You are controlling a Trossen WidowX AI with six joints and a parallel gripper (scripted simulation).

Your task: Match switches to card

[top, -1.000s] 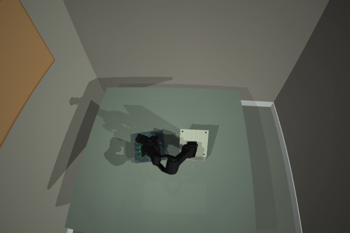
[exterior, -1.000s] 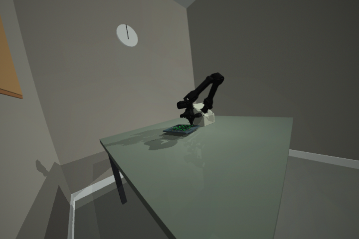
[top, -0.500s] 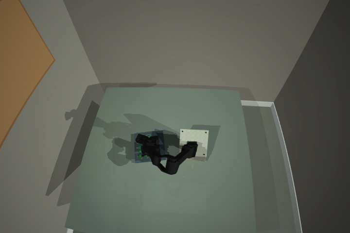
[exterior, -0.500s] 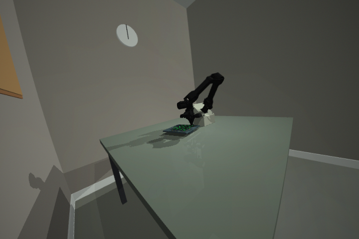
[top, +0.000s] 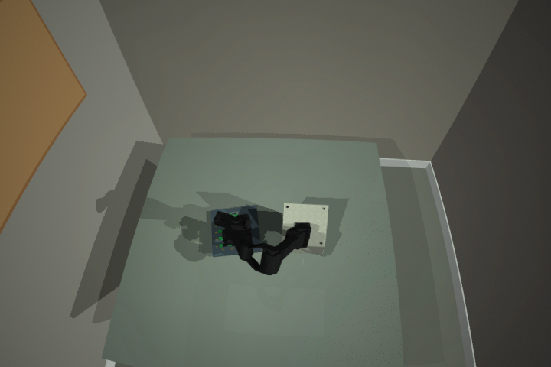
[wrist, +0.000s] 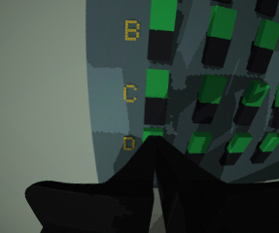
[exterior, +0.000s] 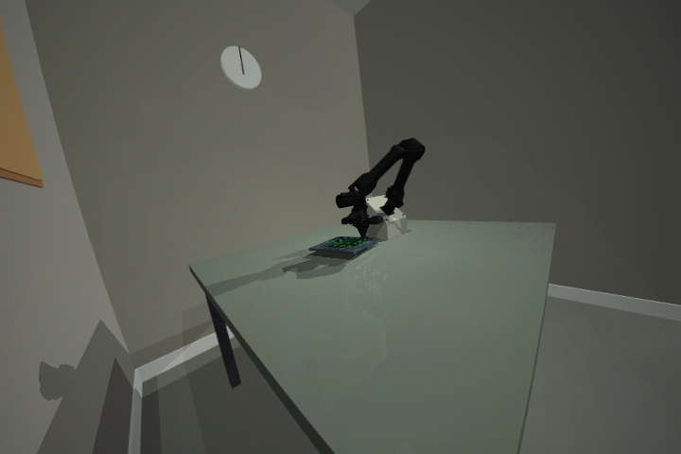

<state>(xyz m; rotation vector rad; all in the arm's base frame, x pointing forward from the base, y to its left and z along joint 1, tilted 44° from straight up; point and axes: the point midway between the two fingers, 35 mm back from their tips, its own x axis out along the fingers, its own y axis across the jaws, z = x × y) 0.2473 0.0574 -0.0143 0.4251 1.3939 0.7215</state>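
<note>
With its jaws pressed together on nothing, the gripper point(wrist: 155, 155) hangs over the row D switch point(wrist: 153, 134), apparently mid-flip; next it needs a downward press on that switch's raised end.

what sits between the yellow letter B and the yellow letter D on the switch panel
The yellow letter C, seen in the wrist view, beside a green-and-grey rocker switch.

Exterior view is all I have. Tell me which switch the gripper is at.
Observer: The wrist view puts the gripper at row D, at the switch beside the letter D.
Operator: Give me the finger state.
Observer: Shut, fingers pressed together with nothing between them.
Operator: Check the card.
Observer: No view shows it; in the top view the arm covers much of the panel.
</note>
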